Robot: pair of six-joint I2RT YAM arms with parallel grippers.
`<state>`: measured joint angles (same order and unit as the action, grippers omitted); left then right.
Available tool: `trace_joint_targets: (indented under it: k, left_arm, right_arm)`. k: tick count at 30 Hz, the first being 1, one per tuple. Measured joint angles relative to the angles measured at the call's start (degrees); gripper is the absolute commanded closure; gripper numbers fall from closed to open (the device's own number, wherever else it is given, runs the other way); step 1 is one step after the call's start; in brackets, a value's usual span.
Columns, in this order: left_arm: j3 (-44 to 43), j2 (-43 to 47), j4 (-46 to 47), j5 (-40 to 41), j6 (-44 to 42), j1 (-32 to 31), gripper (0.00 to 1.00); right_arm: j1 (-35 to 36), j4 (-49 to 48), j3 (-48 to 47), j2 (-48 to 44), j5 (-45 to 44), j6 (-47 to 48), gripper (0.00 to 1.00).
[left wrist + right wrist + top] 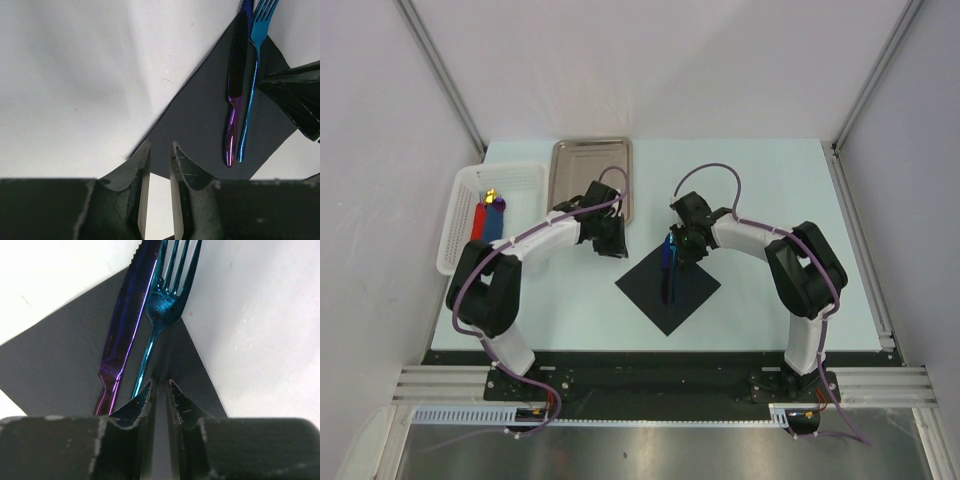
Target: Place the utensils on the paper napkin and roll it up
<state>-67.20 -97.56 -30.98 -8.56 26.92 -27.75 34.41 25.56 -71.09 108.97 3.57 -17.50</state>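
The black paper napkin [670, 292] lies as a diamond on the table between the arms. On it, side by side, rest the two utensils: a purple knife [235, 90] and a blue fork [252, 75], whose heads reach past the napkin's far corner. My right gripper [160, 385] hovers low over the napkin just beside the fork's [162, 305] handle, jaws a narrow gap apart with nothing between them. The knife [127, 315] lies left of the fork. My left gripper [160, 147] stands over the napkin's [200, 125] left corner, slightly open and empty.
A dull brown tray [592, 175] sits at the back, left of centre. A white basket [490, 215] at the left edge holds flat red and blue pieces. The right gripper's fingers [295, 95] show at the right of the left wrist view.
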Motion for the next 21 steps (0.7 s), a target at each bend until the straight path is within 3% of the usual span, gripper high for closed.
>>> trace_joint_targets:
  k: [21]
  left_arm:
    - [0.02,-0.02,0.00,0.28,-0.02,0.09,0.71]
  right_arm:
    - [-0.39,0.72,-0.98,0.66,1.79,-1.14,0.71]
